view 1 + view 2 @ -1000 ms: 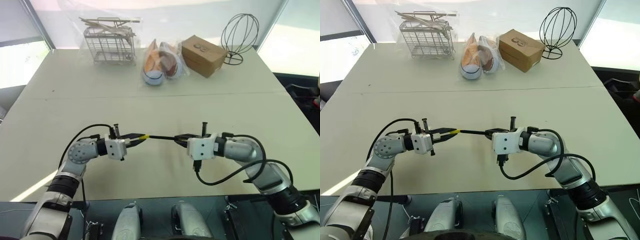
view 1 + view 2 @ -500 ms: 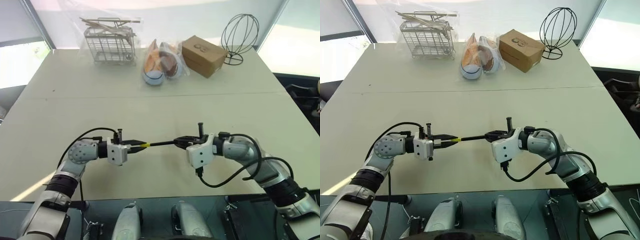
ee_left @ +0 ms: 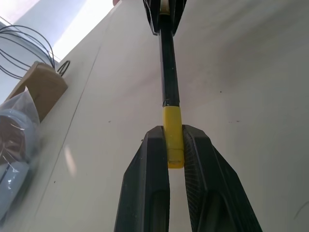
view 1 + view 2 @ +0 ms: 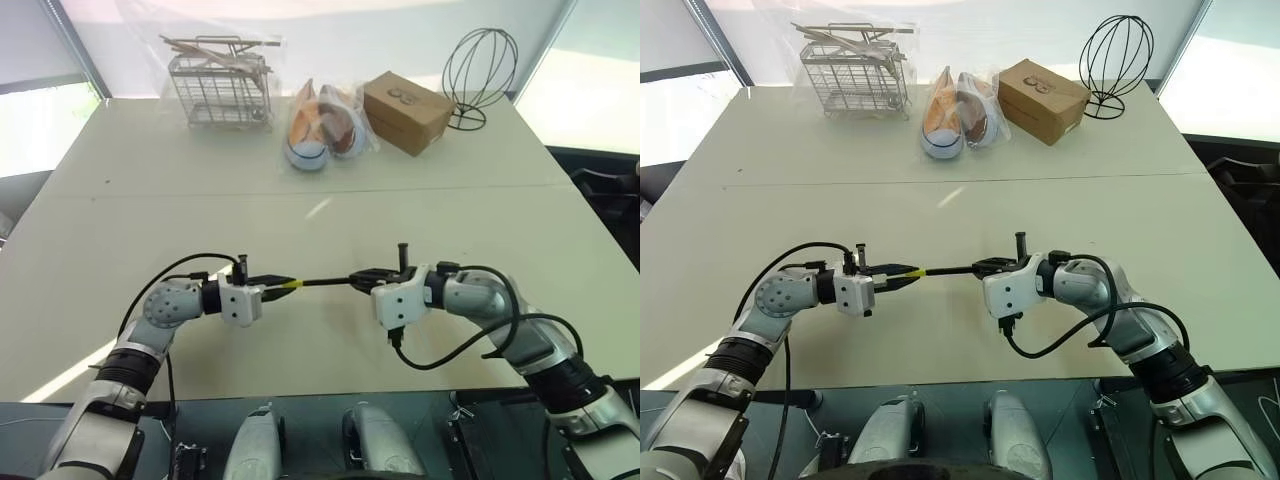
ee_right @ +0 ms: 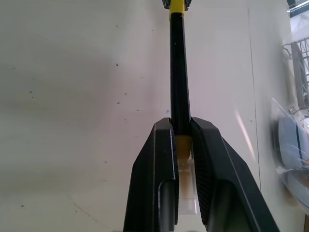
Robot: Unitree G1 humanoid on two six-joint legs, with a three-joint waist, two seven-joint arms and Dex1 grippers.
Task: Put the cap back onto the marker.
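Note:
The thin black marker [image 4: 322, 282] hangs level above the table, stretched between my two grippers. My right gripper [image 4: 362, 277] is shut on one end of it; in the right wrist view the barrel [image 5: 178, 72] runs out from between the fingers [image 5: 163, 145]. The small yellow cap [image 3: 173, 133] is pinched in my left gripper [image 4: 272, 287], which is shut on it. The cap [image 4: 291, 284] lies in line with the marker and meets its other end.
Along the far edge of the white table [image 4: 150, 210] stand a wire basket [image 4: 220, 85], a pair of shoes in a clear bag [image 4: 320, 125], a cardboard box [image 4: 405, 110] and a wire head-shaped stand [image 4: 480, 65]. Both grippers hover over the near middle.
My right wrist has rolled a little and the marker's tilt has shifted slightly. Both grippers stay shut and in nearly the same place.

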